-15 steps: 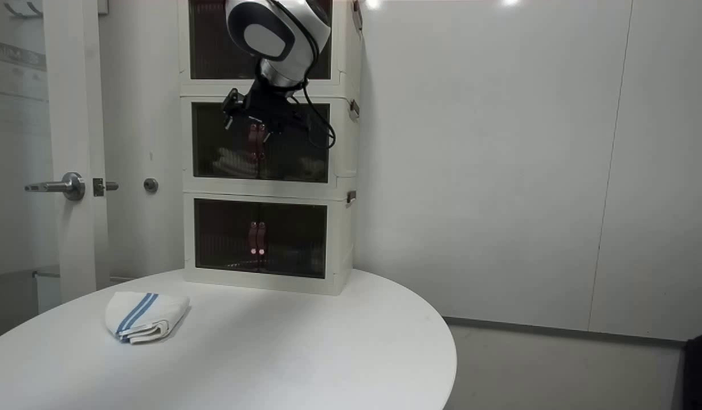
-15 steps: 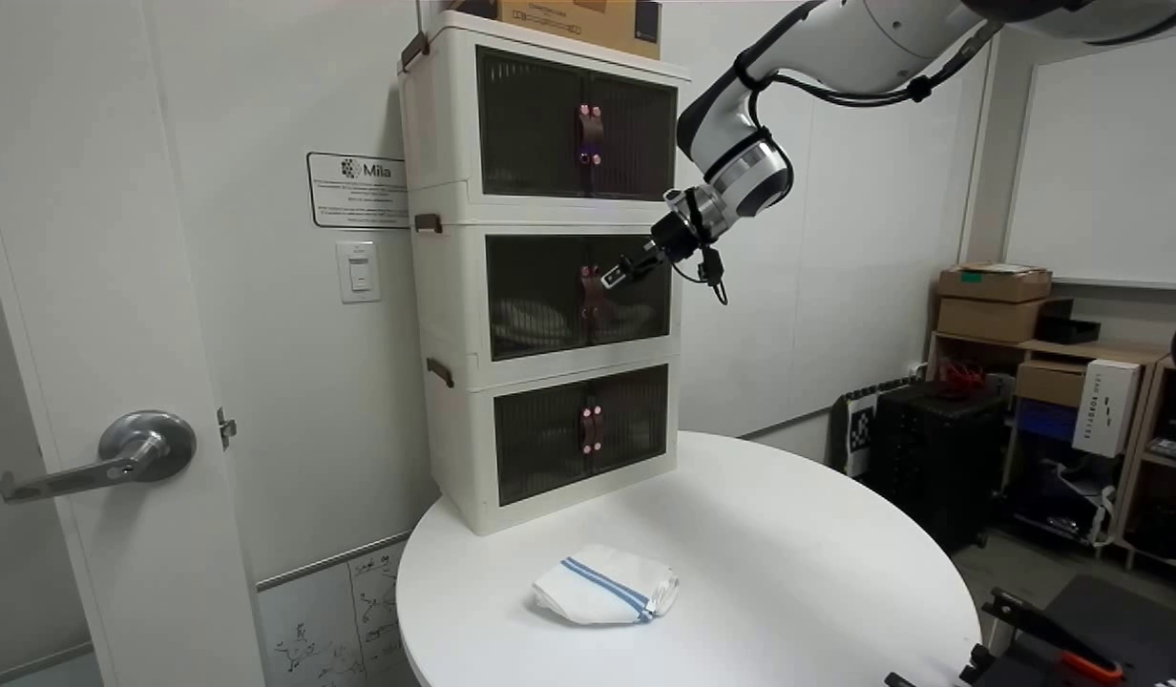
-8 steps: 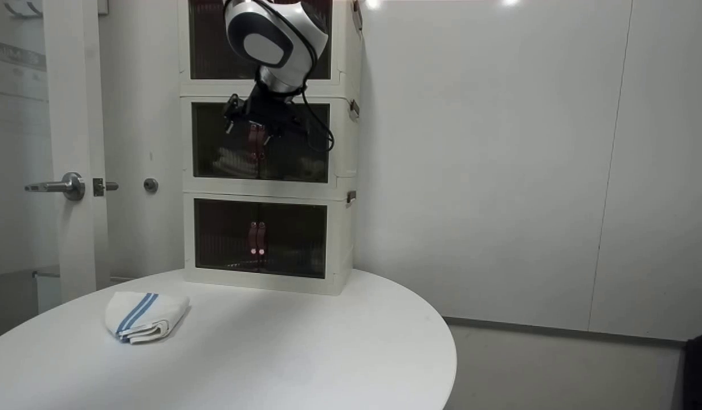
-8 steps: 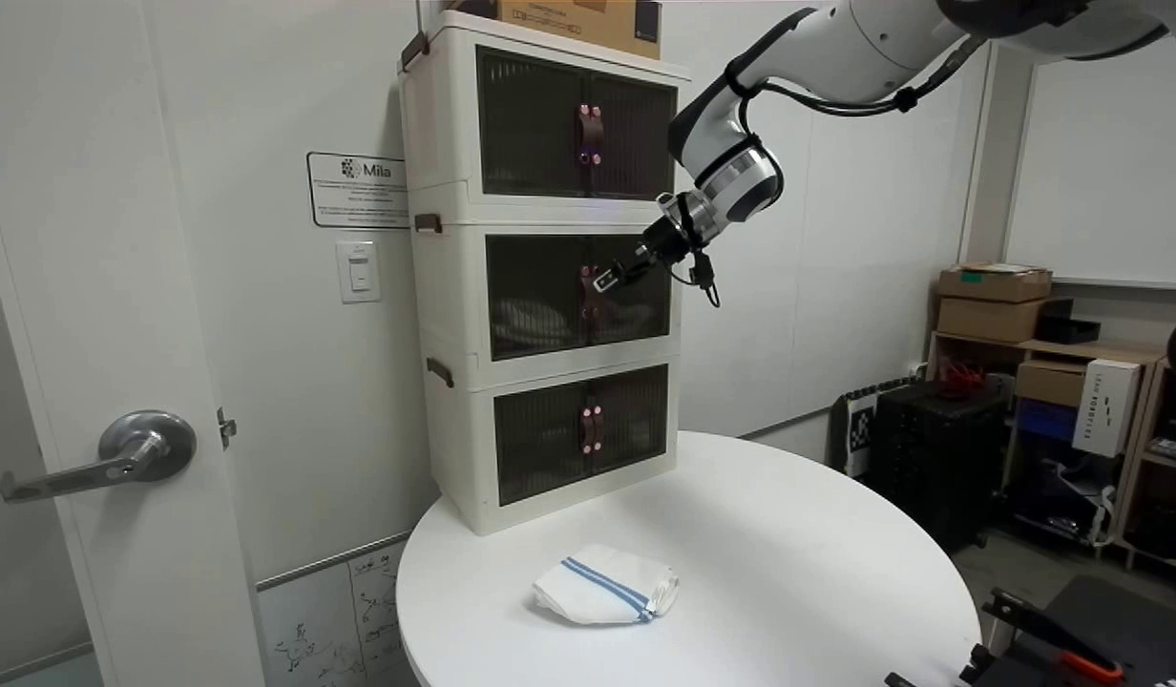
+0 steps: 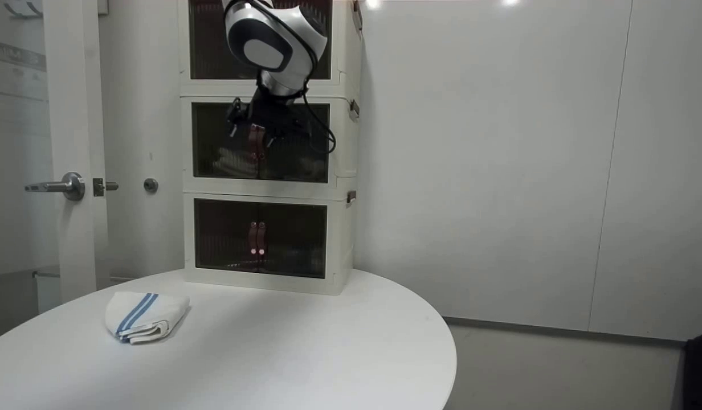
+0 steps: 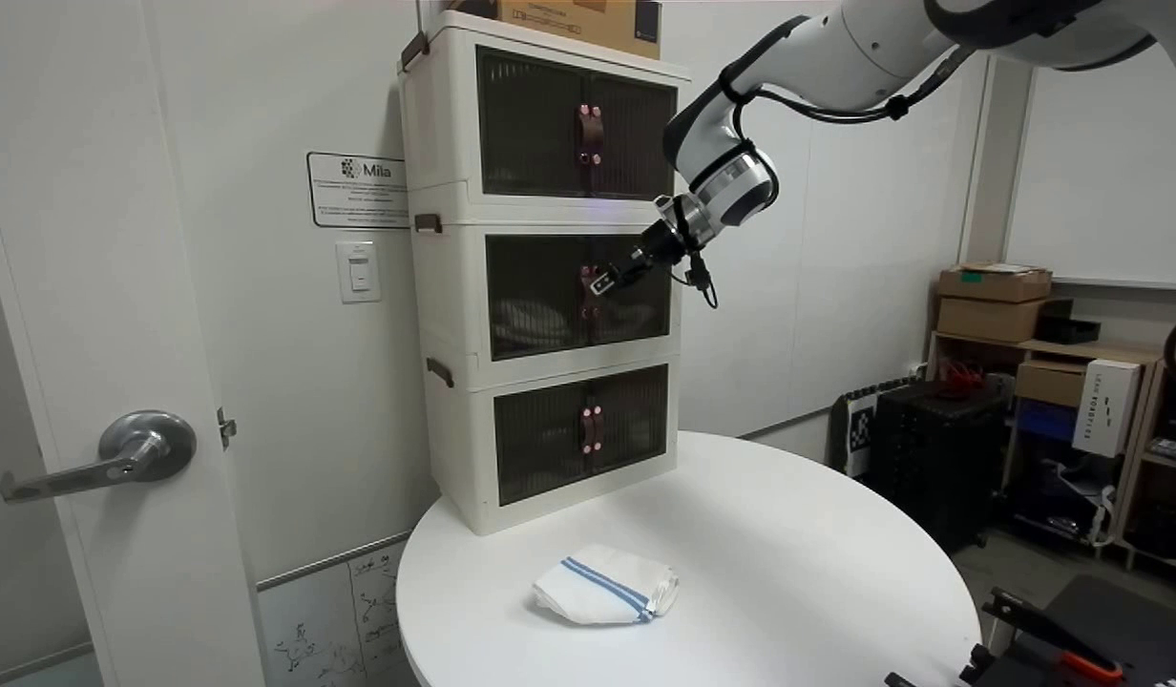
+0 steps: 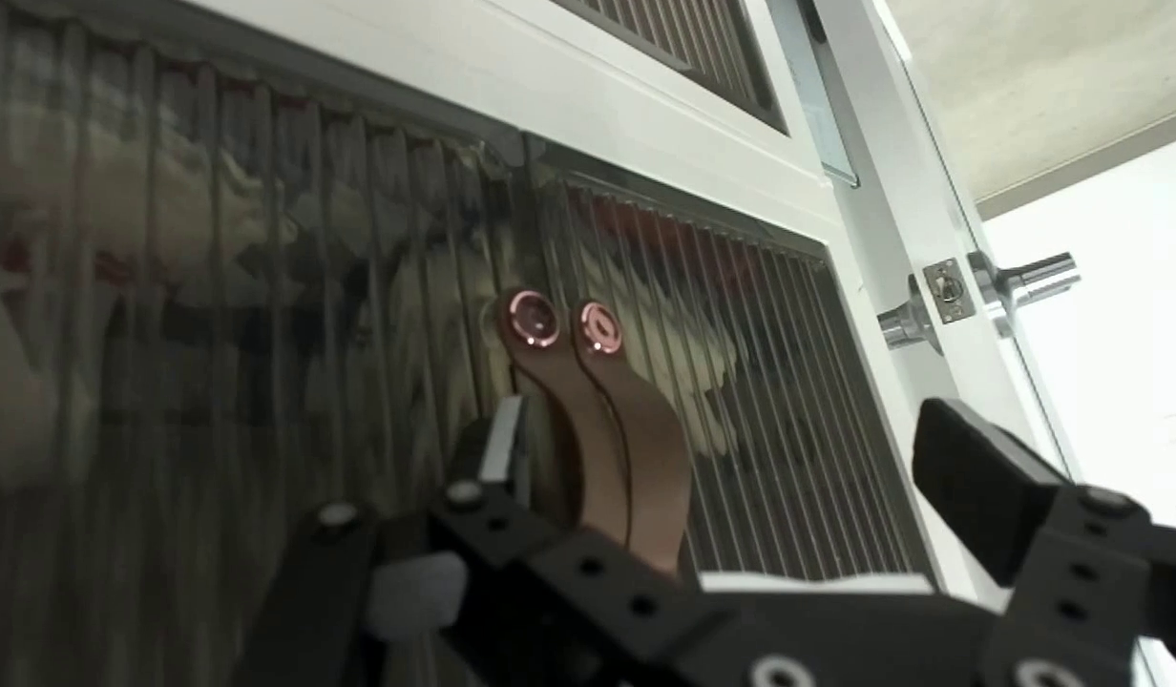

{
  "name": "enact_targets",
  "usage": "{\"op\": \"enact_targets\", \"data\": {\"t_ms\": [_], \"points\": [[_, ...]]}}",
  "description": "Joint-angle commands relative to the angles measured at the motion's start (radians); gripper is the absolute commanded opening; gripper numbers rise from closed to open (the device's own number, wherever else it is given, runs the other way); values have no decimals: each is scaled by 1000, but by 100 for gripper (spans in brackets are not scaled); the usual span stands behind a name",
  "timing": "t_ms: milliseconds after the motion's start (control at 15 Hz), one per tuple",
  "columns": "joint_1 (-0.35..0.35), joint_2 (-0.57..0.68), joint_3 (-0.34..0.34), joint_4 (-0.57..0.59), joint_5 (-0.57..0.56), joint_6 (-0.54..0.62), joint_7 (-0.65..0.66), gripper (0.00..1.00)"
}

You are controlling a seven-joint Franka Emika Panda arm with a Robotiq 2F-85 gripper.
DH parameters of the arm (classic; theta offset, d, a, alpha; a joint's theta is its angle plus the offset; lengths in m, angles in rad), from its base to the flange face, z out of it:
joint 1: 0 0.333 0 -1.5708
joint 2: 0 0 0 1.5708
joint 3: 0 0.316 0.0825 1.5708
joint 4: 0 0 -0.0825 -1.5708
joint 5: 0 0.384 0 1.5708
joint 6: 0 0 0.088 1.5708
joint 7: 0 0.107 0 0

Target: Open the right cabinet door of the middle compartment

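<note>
In an exterior view, the middle compartment [image 5: 260,187] sits between two like tiers, its tinted doors closed; the right cabinet door [image 5: 297,165] is its right half, partly covered by the gripper [image 5: 250,137] in front. A pale, cloth-like bundle [image 5: 236,162] shows low behind the left panel [image 5: 207,139], a fainter patch behind the right. What the bottom tier [image 5: 262,280] holds is too dark to make out. A folded white towel [image 5: 147,316] with blue stripes lies on the round table [image 5: 305,353]. The gripper is slightly lower than half a second ago; doors and towel are unchanged. In an exterior view, the top tier [image 6: 569,212] carries a cardboard box [image 6: 578,17], and the gripper's tip has drawn a little nearer the middle handles. In the wrist view, which stands upside down, the right cabinet door fills the left side, blurred beige and reddish patches on its ribbed panel. Its brown strap handle [image 7: 599,468] and the left panel's strap [image 7: 661,468] show between the fingers [image 7: 984,491], spread wide and gripping nothing; whether the nearer one touches a strap, I cannot tell.
</note>
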Motion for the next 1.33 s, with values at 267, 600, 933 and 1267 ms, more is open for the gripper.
{"op": "enact_targets", "data": {"t_ms": [267,600,933,1267], "points": [[-3,61,27,90,-19,-3,-7,75],[-10,64,34,102,-55,-9,-8,44],[-20,52,42,93,-75,-14,-13,11],[-19,50,73,83,-71,-54,-60,11]]}}
